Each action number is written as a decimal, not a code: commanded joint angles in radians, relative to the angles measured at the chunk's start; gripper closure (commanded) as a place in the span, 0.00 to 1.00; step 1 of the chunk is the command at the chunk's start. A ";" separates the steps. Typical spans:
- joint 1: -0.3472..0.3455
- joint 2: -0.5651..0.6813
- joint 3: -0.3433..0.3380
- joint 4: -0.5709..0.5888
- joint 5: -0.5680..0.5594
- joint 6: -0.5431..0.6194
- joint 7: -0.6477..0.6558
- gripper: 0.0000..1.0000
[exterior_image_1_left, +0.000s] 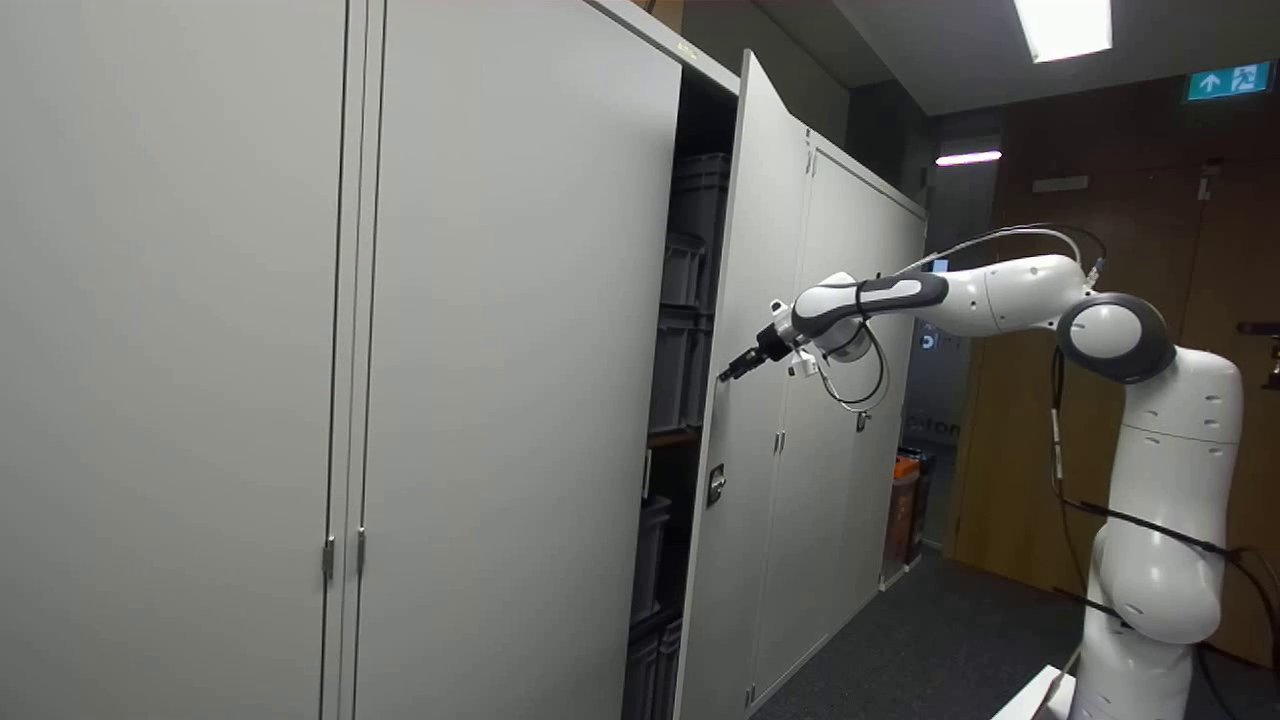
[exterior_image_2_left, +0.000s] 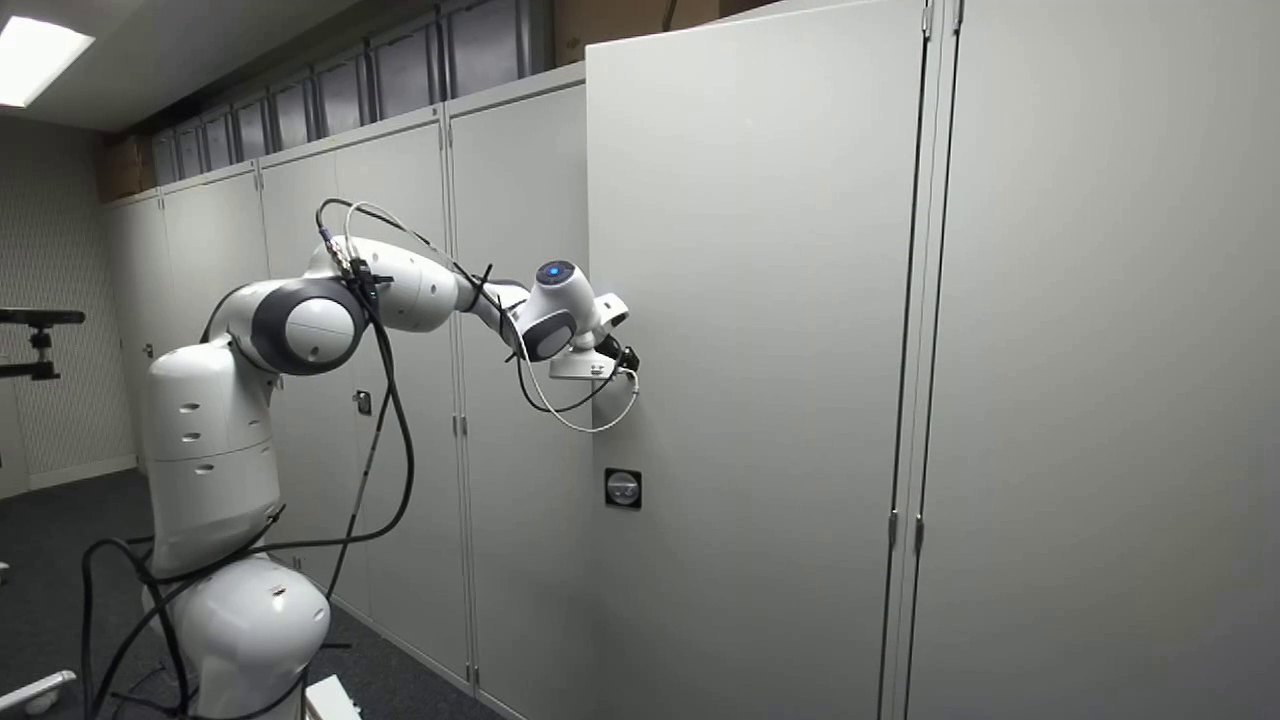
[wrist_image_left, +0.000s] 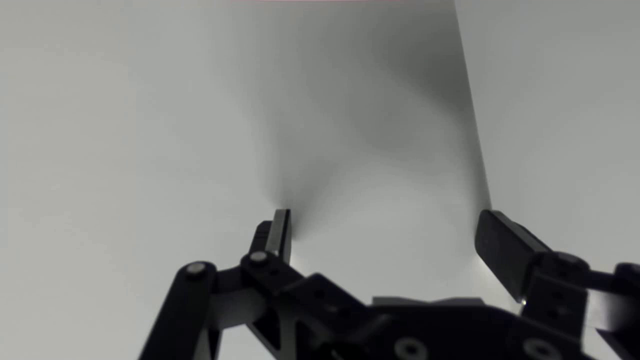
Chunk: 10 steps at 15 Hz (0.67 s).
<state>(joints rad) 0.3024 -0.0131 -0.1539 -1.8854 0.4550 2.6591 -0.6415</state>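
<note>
My gripper (wrist_image_left: 385, 222) stands open, its two dark fingers (wrist_image_left: 505, 245) wide apart with nothing held between them. A plain pale grey cabinet door (exterior_image_1_left: 755, 300) stands ajar, seen in both exterior views. The fingertips are at its front face, close to the free edge; whether they touch is unclear. In the wrist view, a grey surface (wrist_image_left: 125, 125) fills most of the picture, and a slanting edge runs down to the right fingertip with shadow beside it. Below the gripper, a round lock handle (exterior_image_2_left: 623, 488) sits on the door. The wrist partly hides the gripper (exterior_image_2_left: 628, 358) there.
Grey bins (exterior_image_1_left: 685, 270) stand on shelves inside the cabinet behind the ajar door. Closed cabinet doors (exterior_image_1_left: 520, 350) adjoin it on both sides. Loose cables (exterior_image_2_left: 600, 425) hang from the wrist. An orange-lidded bin (exterior_image_1_left: 903, 500) stands at the row's far end.
</note>
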 joint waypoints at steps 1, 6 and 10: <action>0.004 0.039 0.005 0.050 0.016 -0.009 -0.003 0.00; 0.002 0.061 0.011 0.057 0.010 -0.004 0.006 0.00; 0.001 0.077 0.010 0.064 -0.004 0.008 0.033 0.00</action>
<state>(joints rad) 0.3025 0.0328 -0.1442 -1.8681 0.4540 2.6590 -0.6344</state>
